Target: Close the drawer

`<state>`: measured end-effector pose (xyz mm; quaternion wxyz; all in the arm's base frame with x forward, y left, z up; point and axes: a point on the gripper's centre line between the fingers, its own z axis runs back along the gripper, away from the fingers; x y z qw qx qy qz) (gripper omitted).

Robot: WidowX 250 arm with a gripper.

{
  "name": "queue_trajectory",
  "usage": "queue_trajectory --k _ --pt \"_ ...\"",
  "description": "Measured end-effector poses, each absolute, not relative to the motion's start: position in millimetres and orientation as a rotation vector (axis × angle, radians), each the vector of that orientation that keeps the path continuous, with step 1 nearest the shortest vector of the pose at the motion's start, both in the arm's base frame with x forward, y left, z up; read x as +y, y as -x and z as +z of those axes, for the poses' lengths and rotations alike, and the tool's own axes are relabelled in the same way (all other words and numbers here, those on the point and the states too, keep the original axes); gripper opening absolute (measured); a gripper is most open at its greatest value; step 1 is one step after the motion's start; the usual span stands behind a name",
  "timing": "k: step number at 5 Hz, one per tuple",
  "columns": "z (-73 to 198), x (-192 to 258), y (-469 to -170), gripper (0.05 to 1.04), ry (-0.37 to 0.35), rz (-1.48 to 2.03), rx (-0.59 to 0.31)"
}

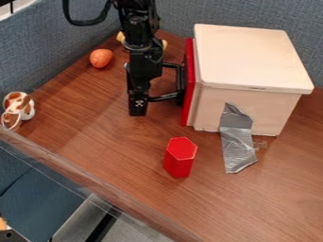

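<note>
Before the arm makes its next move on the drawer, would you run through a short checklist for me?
1. Gripper beside the black handle: ok.
2. Red drawer front close against the white box: ok, seemingly flush or nearly so.
3. Drawer fully shut: cannot tell.
4. Red block standing apart from the drawer front: ok.
5. Silver tape holding the box firmly: cannot tell.

So the box [249, 59] sits right on the table [114, 151], drawer [189, 56] on its left side, tape [238, 146] running down its front. Block [180, 158]'s before it, ball thing [101, 57] back left, toy [19, 111] far left.
</note>
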<state>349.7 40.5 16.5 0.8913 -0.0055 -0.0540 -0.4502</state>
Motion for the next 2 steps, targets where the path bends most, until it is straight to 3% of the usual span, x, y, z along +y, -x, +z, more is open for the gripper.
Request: queue_trajectory --k 2 --pt "11.8 36.2 -352.1 1.001 0.019 -0.941 -0.105"
